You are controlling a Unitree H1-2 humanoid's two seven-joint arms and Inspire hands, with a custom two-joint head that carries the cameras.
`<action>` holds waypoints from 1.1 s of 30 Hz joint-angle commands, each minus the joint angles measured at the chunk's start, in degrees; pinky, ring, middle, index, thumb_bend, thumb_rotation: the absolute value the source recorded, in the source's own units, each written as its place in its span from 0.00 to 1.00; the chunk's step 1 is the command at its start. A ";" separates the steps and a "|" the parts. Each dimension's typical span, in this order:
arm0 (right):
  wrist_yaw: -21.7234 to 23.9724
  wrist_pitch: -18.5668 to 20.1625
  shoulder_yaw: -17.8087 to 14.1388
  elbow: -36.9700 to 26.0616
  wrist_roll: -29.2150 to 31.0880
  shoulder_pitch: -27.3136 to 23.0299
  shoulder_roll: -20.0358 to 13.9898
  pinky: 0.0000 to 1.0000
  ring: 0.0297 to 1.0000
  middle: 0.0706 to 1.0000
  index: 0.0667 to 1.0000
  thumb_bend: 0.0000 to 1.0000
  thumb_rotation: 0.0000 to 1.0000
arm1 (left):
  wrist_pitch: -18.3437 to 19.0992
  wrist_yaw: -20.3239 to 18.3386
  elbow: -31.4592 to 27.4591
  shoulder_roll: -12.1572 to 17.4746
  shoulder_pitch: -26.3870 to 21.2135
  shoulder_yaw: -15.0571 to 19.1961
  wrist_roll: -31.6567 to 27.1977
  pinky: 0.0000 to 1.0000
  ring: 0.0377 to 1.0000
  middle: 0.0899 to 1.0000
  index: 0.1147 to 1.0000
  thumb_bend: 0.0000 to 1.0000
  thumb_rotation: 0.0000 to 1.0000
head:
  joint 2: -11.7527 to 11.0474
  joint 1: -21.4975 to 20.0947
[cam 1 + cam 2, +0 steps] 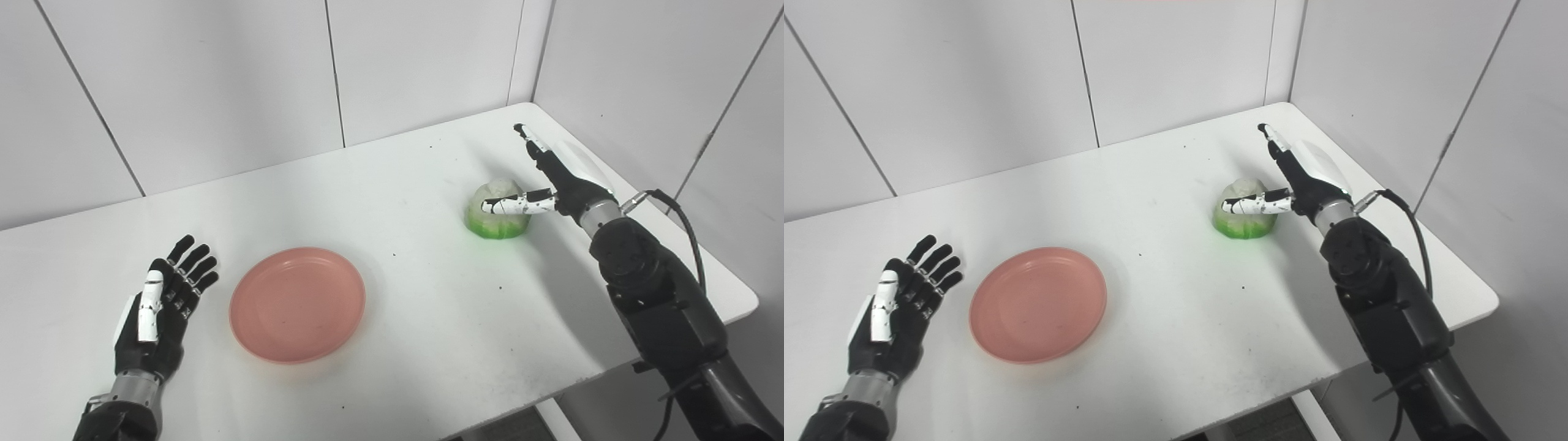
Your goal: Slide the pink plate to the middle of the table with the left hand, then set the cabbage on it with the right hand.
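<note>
In the left eye view I see the white table (429, 294) with only the pink plate (297, 304) at near left, beside my open left hand (160, 309). In the right eye view the cabbage (1244, 211) lies just right of centre, my right hand (1295, 177) spread, its thumb across it

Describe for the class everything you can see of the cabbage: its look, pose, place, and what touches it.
The cabbage is a small rounded dome, pale whitish on top and bright green round its base, with a smooth, plastic look. It sits upright on the white table, right of centre and well apart from the pink plate. The right hand is open beside it, with one finger lying across its front; whether it actually presses on it cannot be told. Nothing else is near it.
</note>
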 commanded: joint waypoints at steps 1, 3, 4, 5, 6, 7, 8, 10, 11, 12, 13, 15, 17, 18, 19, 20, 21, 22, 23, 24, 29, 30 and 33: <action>-0.72 0.28 -0.15 -0.48 0.18 -2.78 -1.82 0.85 0.95 0.99 1.00 1.00 0.42 | 2.77 0.22 1.81 0.88 2.36 0.01 0.18 0.86 0.86 0.86 0.85 0.47 1.00 | -0.04 0.01; -0.94 0.76 -0.19 0.27 0.37 -3.21 -1.83 0.86 0.95 0.99 1.00 1.00 0.41 | 2.65 -0.42 1.98 1.07 2.33 0.05 -0.17 0.87 0.86 0.86 0.86 0.47 1.00 | 0.14 -0.12; -1.08 0.86 -0.26 0.53 0.52 -3.33 -1.81 0.87 0.96 0.99 1.00 1.00 0.41 | 2.68 -0.60 1.99 1.14 2.33 0.07 -0.26 0.87 0.86 0.86 0.86 0.47 1.00 | 0.17 -0.12; -1.21 0.94 -0.28 0.77 0.56 -3.42 -1.79 0.87 0.96 0.99 1.00 1.00 0.41 | 2.68 -0.71 2.03 1.21 2.32 0.11 -0.30 0.87 0.86 0.86 0.86 0.47 1.00 | 0.27 -0.13; -1.29 0.95 -0.27 0.89 0.58 -3.45 -1.79 0.87 0.96 0.99 1.00 1.00 0.41 | 2.69 -0.73 2.05 1.24 2.31 0.13 -0.31 0.87 0.86 0.86 0.86 0.47 1.00 | 0.27 -0.13; -1.48 0.88 -0.33 1.21 0.64 -3.44 -1.75 0.87 0.96 0.99 1.00 1.00 0.41 | 2.56 -0.94 2.08 1.34 2.32 0.07 -0.37 0.87 0.86 0.86 0.86 0.47 1.00 | 0.43 -0.14; -1.61 0.84 -0.36 1.43 0.69 -3.43 -1.72 0.87 0.96 0.99 1.00 1.00 0.42 | 2.46 -1.11 2.11 1.42 2.33 0.02 -0.43 0.87 0.87 0.87 0.87 0.46 1.00 | 0.43 -0.14; -1.43 1.05 -0.60 2.24 1.48 -3.56 -1.51 0.88 0.97 0.99 1.00 1.00 0.42 | 2.54 -1.12 1.97 1.51 2.38 -0.04 -0.37 0.87 0.86 0.86 0.86 0.47 1.00 | 0.61 -0.19; -1.25 1.24 -0.59 2.65 1.80 -3.66 -1.45 0.88 0.97 0.99 1.00 1.00 0.41 | 2.73 -1.04 1.86 1.51 2.42 -0.05 -0.31 0.87 0.86 0.86 0.86 0.47 1.00 | 0.61 -0.19; -1.08 1.38 -0.55 2.98 2.09 -3.75 -1.43 0.89 0.97 1.00 1.00 1.00 0.41 | 2.90 -1.00 1.71 1.54 2.48 -0.05 -0.27 0.86 0.86 0.86 0.86 0.47 1.00 | 0.76 -0.24; -1.03 1.46 -0.47 3.16 2.28 -3.80 -1.45 0.89 0.97 1.00 1.00 1.00 0.41 | 3.00 -0.98 1.61 1.55 2.51 -0.05 -0.25 0.86 0.86 0.86 0.86 0.47 1.00 | 0.76 -0.24; -0.75 1.38 -0.37 4.15 3.35 -4.06 -1.52 0.89 0.98 1.00 1.00 1.00 0.40 | 3.15 -1.12 1.58 1.60 2.50 -0.01 -0.41 0.86 0.86 0.86 0.86 0.47 1.00 | 0.97 -0.20; -0.56 1.06 0.03 4.99 4.00 -4.26 -1.81 0.89 0.98 1.00 1.00 1.00 0.40 | 3.22 -1.19 1.48 1.64 2.54 0.01 -0.50 0.87 0.86 0.86 0.86 0.47 1.00 | 0.97 -0.21; -0.41 1.07 0.42 5.57 3.95 -4.44 -2.05 0.89 0.98 1.00 1.00 1.00 0.40 | 3.07 -1.26 1.62 1.71 2.50 -0.03 -0.43 0.87 0.86 0.86 0.86 0.47 1.00 | 0.97 -0.17; -0.33 1.11 0.72 5.98 3.93 -4.57 -2.24 0.89 0.98 1.00 1.00 1.00 0.41 | 2.96 -1.32 1.74 1.76 2.47 -0.06 -0.38 0.87 0.86 0.86 0.86 0.47 1.00 | 0.97 -0.17; -0.26 1.33 1.05 6.36 3.81 -4.72 -2.43 0.89 0.97 1.00 1.00 1.00 0.41 | 2.94 -1.20 1.80 1.77 2.45 -0.07 -0.26 0.87 0.86 0.86 0.86 0.48 1.00 | 0.96 -0.11; -0.06 1.66 1.20 6.63 3.90 -4.89 -2.52 0.89 0.98 1.00 1.00 1.00 0.41 | 2.88 -1.21 1.86 1.80 2.43 -0.11 -0.19 0.87 0.86 0.86 0.85 0.48 1.00 | 1.01 -0.04; 0.16 1.92 1.37 6.82 3.87 -5.01 -2.63 0.89 0.98 1.00 1.00 1.00 0.41 | 2.84 -1.19 1.84 1.82 2.45 -0.17 -0.10 0.87 0.86 0.86 0.85 0.47 1.00 | 1.01 -0.04; 0.49 2.09 1.66 7.11 3.66 -5.14 -2.82 0.89 0.98 1.00 1.00 1.00 0.41 | 3.09 -1.00 1.52 1.82 2.55 -0.27 0.08 0.86 0.86 0.86 0.85 0.47 1.00 | 1.02 -0.03; 0.90 2.18 1.76 7.40 3.77 -5.24 -2.91 0.89 0.99 1.00 1.00 1.00 0.41 | 3.11 -1.17 1.35 1.87 2.62 -0.36 0.04 0.87 0.86 0.86 0.85 0.47 1.00 | 1.05 -0.03; 3.44 2.21 2.14 8.60 3.47 -5.74 -3.07 0.89 1.00 1.00 1.00 1.00 0.42 | 3.18 -1.40 0.88 2.06 2.84 -0.59 -0.09 0.87 0.86 0.86 0.85 0.46 1.00 | 1.22 0.06; 3.69 2.21 2.19 8.73 3.19 -5.81 -3.03 0.89 1.00 1.00 1.00 1.00 0.41 | 3.15 -1.41 0.87 2.08 2.85 -0.59 -0.15 0.87 0.86 0.86 0.85 0.46 1.00 | 1.22 0.06; 4.09 2.20 2.56 9.95 2.99 -6.39 -2.67 0.92 1.00 1.00 1.00 1.00 0.38 | 3.40 -1.25 0.68 2.12 2.92 -0.68 -0.04 0.87 0.86 0.86 0.85 0.47 1.00 | 1.25 0.12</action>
